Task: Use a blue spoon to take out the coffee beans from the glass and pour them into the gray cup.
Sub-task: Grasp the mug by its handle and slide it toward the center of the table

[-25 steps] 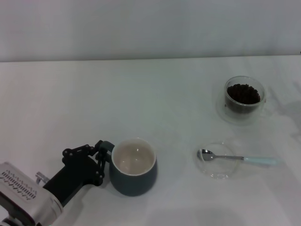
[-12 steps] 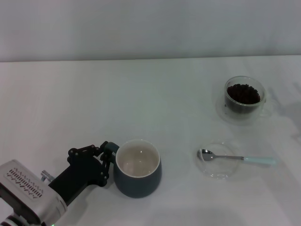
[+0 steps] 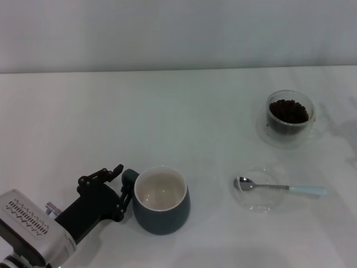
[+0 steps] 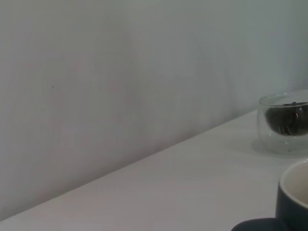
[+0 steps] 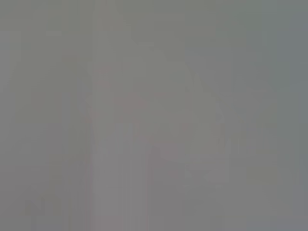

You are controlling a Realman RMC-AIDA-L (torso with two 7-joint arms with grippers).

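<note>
The gray cup (image 3: 162, 215) stands upright near the table's front, left of centre, its cream inside bare. My left gripper (image 3: 124, 182) is at the cup's left side, fingers only slightly open on either side of the small loop handle (image 3: 129, 176). The blue spoon (image 3: 281, 187) lies with its metal bowl in a flat clear dish and its pale handle pointing right. The glass (image 3: 289, 118) with coffee beans (image 3: 288, 110) stands at the back right. In the left wrist view the glass (image 4: 285, 122) and the cup's rim (image 4: 293, 197) show. My right gripper is out of view.
A flat clear glass dish (image 3: 254, 205) sits under the spoon's bowl, between the cup and the table's right side. A pale wall runs behind the white table (image 3: 167, 111). The right wrist view is a blank grey field.
The cup slid a little to the right with my left gripper on its handle. The fingers have since opened only slightly at the handle and the cup rests on the table.
</note>
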